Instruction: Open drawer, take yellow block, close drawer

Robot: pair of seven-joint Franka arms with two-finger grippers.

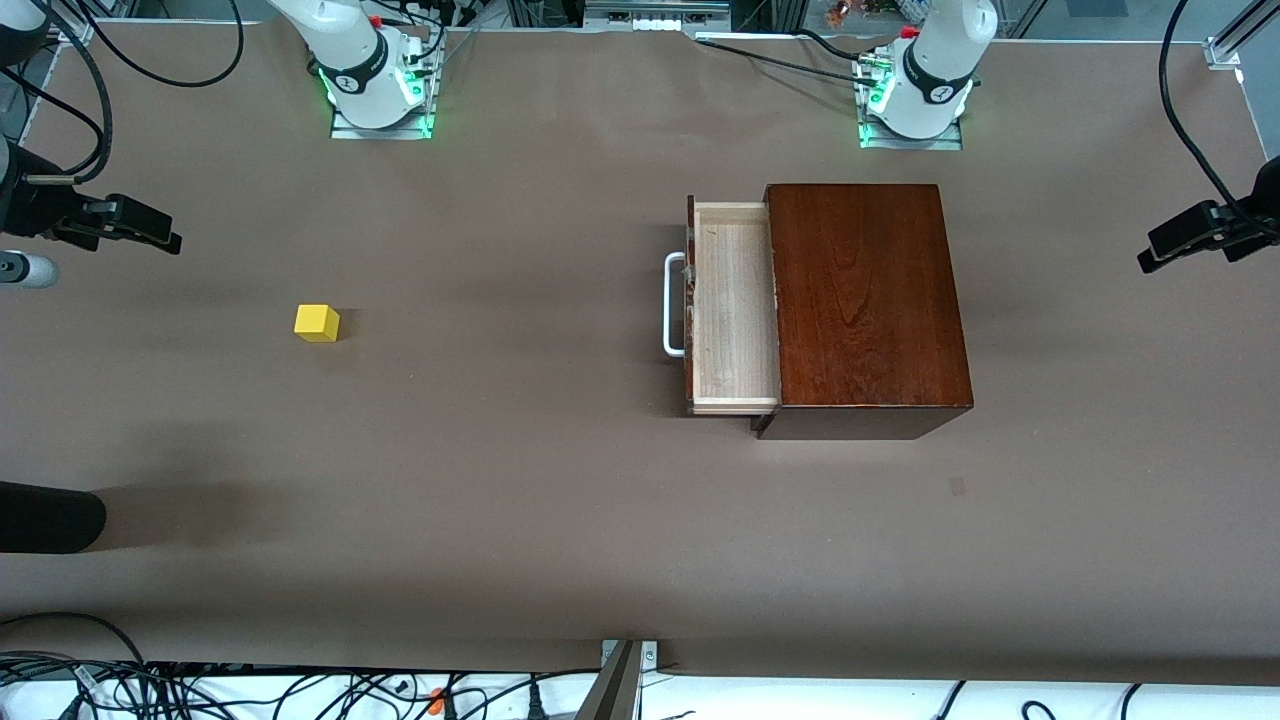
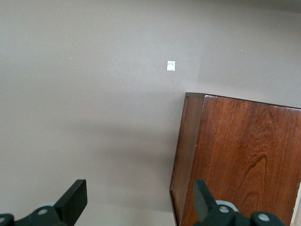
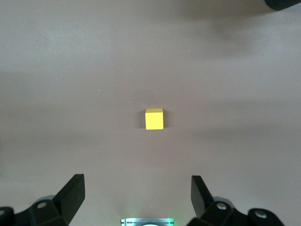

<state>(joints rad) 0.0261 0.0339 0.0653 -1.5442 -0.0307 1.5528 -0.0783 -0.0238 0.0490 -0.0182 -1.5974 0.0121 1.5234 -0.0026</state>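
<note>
The dark reddish-brown wooden box (image 1: 865, 300) sits in front of the left arm's base. Its drawer (image 1: 730, 310) is pulled out toward the right arm's end, and the pale inside shows nothing in it. The white handle (image 1: 673, 304) is on the drawer's front. The yellow block (image 1: 317, 323) lies on the bare table toward the right arm's end. My right gripper (image 3: 137, 193) hangs high over the table beside the yellow block (image 3: 154, 119), open and holding nothing. My left gripper (image 2: 139, 197) is open above the table, past the box's edge at the left arm's end.
Brown paper covers the table (image 1: 520, 480). A black rounded object (image 1: 45, 517) reaches in at the right arm's end, nearer the front camera than the block. My black grippers hang at both ends. A small pale mark (image 2: 170, 65) lies on the table near the box.
</note>
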